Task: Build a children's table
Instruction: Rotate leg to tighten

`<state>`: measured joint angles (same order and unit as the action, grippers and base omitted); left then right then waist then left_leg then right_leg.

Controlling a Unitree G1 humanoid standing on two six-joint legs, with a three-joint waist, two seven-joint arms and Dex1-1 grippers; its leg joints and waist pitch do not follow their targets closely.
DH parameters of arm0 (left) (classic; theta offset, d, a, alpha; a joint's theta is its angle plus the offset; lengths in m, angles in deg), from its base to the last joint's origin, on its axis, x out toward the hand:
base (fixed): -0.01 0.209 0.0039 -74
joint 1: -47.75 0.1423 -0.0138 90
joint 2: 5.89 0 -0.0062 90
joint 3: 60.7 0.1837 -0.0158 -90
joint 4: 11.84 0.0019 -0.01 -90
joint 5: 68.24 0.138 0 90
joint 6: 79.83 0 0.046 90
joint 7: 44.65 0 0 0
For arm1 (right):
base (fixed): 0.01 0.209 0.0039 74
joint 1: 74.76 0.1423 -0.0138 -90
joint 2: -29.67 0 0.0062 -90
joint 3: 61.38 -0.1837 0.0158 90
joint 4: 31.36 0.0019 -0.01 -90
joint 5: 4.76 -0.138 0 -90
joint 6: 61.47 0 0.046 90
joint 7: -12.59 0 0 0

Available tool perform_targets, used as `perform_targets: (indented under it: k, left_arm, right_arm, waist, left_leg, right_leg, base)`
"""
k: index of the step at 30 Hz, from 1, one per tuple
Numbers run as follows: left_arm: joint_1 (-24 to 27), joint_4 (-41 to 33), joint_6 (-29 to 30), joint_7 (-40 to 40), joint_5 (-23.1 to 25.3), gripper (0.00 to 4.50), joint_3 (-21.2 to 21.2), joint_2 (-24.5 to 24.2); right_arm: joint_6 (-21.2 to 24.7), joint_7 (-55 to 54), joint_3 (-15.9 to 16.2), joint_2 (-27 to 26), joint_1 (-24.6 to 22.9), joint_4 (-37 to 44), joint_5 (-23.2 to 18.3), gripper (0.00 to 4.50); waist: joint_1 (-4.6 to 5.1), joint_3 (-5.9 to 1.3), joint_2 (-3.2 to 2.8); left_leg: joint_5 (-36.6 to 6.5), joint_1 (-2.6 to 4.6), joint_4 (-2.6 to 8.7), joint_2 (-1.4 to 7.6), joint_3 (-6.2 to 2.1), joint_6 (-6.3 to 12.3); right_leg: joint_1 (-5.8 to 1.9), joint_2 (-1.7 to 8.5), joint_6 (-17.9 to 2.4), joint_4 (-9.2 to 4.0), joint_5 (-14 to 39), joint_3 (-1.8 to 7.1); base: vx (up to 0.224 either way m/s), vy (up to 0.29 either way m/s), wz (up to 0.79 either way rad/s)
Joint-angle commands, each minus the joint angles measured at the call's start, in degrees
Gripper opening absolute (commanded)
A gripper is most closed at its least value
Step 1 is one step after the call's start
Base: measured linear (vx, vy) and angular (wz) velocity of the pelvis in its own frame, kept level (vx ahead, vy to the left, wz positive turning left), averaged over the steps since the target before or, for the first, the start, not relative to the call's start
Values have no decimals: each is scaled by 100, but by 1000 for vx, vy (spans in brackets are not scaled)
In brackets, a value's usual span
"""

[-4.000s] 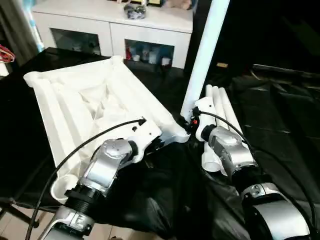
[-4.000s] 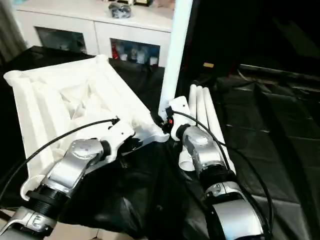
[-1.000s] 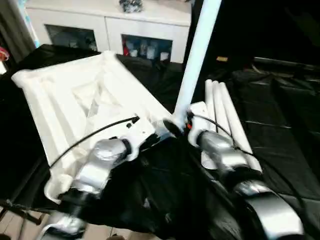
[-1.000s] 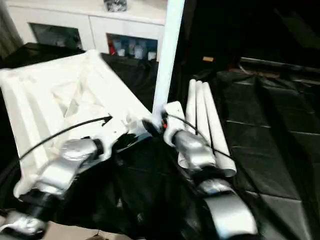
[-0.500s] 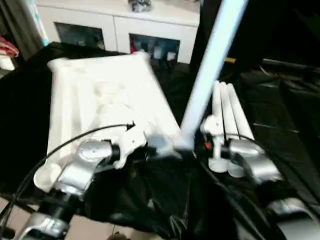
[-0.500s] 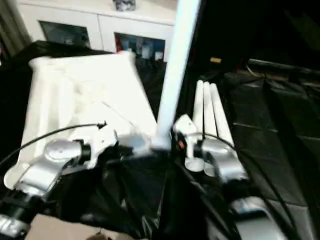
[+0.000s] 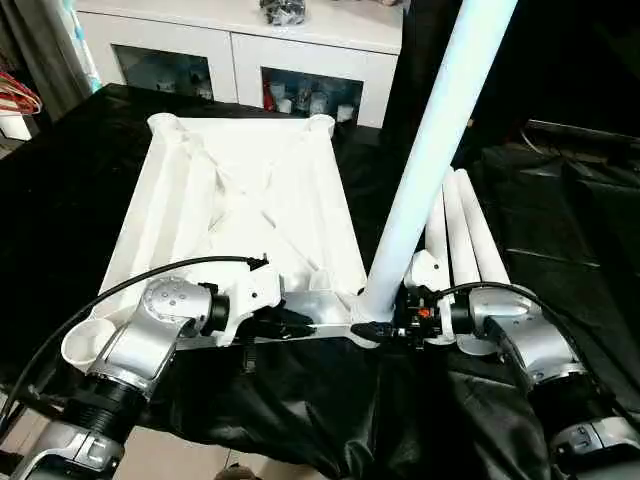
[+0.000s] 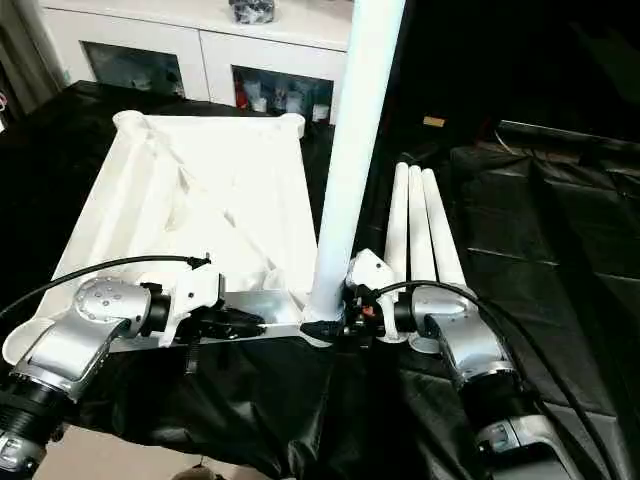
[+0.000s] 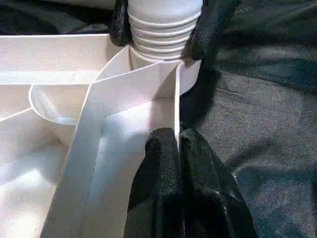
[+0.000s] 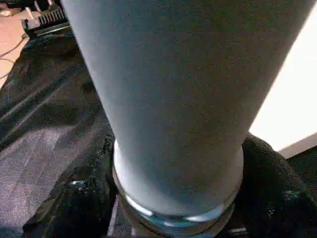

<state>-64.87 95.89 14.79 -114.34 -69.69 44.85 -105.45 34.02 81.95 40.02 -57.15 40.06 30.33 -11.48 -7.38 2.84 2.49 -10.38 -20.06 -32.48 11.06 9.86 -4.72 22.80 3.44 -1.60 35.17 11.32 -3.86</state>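
Black crinkled sheeting (image 7: pixel 560 230) under ribbed white tabletop (image 7: pixel 240 210); left fingers (image 9: pixel 168 163) pinching its rim, right fingers (image 9: pixel 205 25) around threaded leg (image 7: pixel 430 170).

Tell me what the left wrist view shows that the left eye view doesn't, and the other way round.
Left wrist view: the ribbed end of the upright leg seated in the corner socket, the right gripper straddling it, and the left gripper pinched shut on the tabletop edge wall. Left eye view: the leg's tall shaft, three spare legs lying on the black sheet, and the white cabinet behind. Both: the upside-down tabletop, the upright leg and both grippers at that near corner.
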Motion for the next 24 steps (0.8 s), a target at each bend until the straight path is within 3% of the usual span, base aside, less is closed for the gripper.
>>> perform_targets:
  k: [1,3,5,7,10,14,17,19,22,24]
  left_arm:
    - [-60,2,41,297,-34,0,69,266]
    - [-70,43,78,567,30,0,30,378]
    - [-158,239,220,1559,391,0,-24,723]
    - [-189,269,361,1942,466,0,-68,919]
    - [-229,246,557,2412,530,0,-124,1206]
    - [-331,211,841,3167,697,0,-206,1617]
    - [-379,190,896,3427,792,0,-220,1797]
    - [-352,117,903,3427,843,0,-177,1866]
    - [-301,28,898,3364,811,0,-147,1875]
    - [-243,-42,857,3199,799,0,-91,1800]
  right_arm:
    - [174,-20,249,-399,-97,-92,-157,281]
    - [114,-459,159,-585,-31,-319,-58,280]
    - [-16,-1778,-104,-1099,230,-976,187,279]
    - [-31,-2262,-192,-1324,351,-1227,234,279]
    - [-16,-2782,-293,-1636,513,-1541,237,277]
    - [-64,-3683,-484,-2126,819,-2084,298,277]
    - [-231,-4007,-582,-2323,1001,-2436,350,277]
    - [-331,-4013,-695,-2418,1108,-2645,320,347]
    - [-371,-3885,-737,-2430,1174,-2713,289,370]
    - [-423,-3815,-710,-2373,1193,-2684,332,383]
  waist:
    - [-3,-323,-21]
    - [7,-313,-11]
    - [79,-272,-16]
    - [133,-265,-9]
    - [181,-253,-6]
    - [220,-235,-13]
    - [205,-264,-3]
    - [193,-277,-11]
    - [182,-295,-12]
    - [176,-302,-9]
  left_leg:
    - [-932,15,326,246,-38,297]
    - [-1064,24,341,248,-46,231]
    - [-1406,35,380,239,-74,25]
    - [-1601,57,398,235,-108,-84]
    - [-1780,94,390,225,-109,-56]
    - [-2012,125,404,216,-123,-50]
    - [-1921,125,398,216,-118,-9]
    - [-1762,96,406,226,-106,33]
    - [-1522,52,408,233,-92,88]
    - [-1429,63,396,228,-73,121]
  right_leg:
    - [-293,485,-1120,-400,886,302]
    - [-283,495,-1063,-426,1170,301]
    - [-255,528,-904,-507,1988,292]
    - [-255,547,-712,-567,2587,276]
    - [-196,542,-579,-633,2897,287]
    - [-175,537,-535,-656,3078,274]
    - [-173,542,-516,-651,2944,291]
    - [-191,526,-629,-602,2485,305]
    - [-234,513,-784,-528,1891,313]
    - [-235,508,-861,-511,1659,318]
  base:
    - [0,0,0]
    - [0,0,0]
    - [0,0,0]
    - [-53,-3,-5]
    - [-18,2,-1]
    - [0,0,0]
    - [0,0,0]
    - [0,0,0]
    - [0,0,0]
    - [0,0,0]
